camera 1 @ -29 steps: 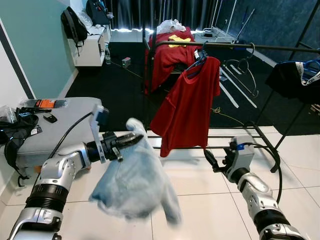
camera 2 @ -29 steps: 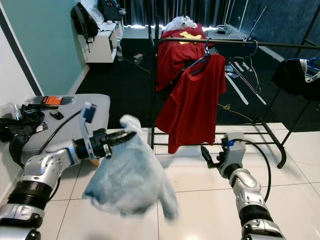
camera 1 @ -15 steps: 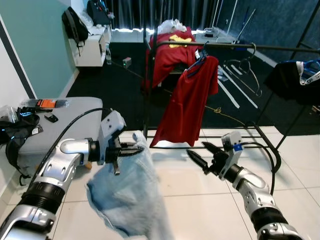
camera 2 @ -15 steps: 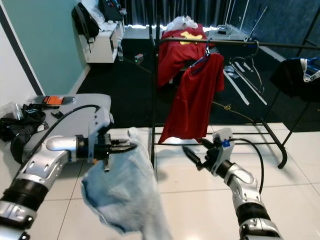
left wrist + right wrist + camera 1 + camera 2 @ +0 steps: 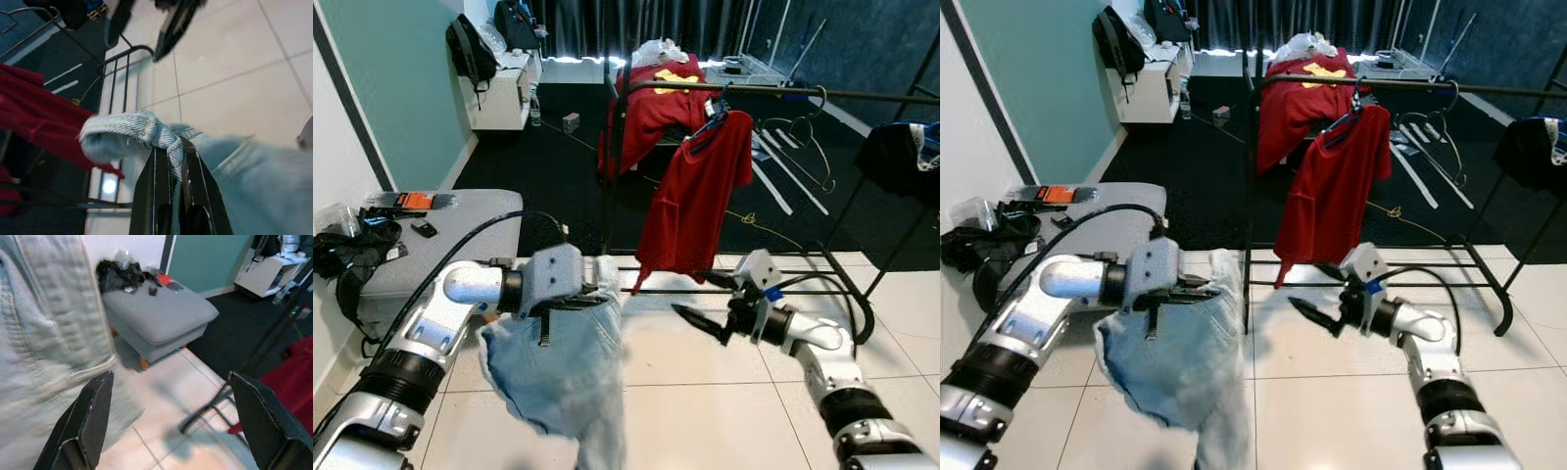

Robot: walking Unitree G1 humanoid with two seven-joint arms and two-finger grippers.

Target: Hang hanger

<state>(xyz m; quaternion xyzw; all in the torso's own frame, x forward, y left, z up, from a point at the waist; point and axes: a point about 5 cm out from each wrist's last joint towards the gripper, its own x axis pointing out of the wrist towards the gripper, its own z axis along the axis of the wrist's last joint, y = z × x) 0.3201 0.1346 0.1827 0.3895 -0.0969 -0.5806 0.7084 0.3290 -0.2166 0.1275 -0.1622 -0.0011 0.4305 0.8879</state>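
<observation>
My left gripper (image 5: pixel 592 302) is shut on a bunched fold of a light blue denim garment (image 5: pixel 558 382), which hangs down from it over the white tiles. In the left wrist view the fingers (image 5: pixel 161 196) pinch the twisted denim (image 5: pixel 137 132). My right gripper (image 5: pixel 702 300) stands open a short way to the right of the garment, pointing at it, with nothing between its fingers (image 5: pixel 83 426). Behind both, a red shirt (image 5: pixel 700 186) hangs on a blue hanger (image 5: pixel 710 119) from the black rack rail (image 5: pixel 783 91). Empty wire hangers (image 5: pixel 803 132) hang further along the rail.
A grey ottoman (image 5: pixel 450 225) with a black bag (image 5: pixel 347 257) and small items stands at the left. The rack's low bars (image 5: pixel 822 284) run behind my right arm. A red garment (image 5: pixel 651 98) drapes behind the rack and a black one (image 5: pixel 896 157) at the right.
My right gripper has swung left toward the denim with its fingers spread. My left gripper has turned, and the garment now hangs straight down from it.
</observation>
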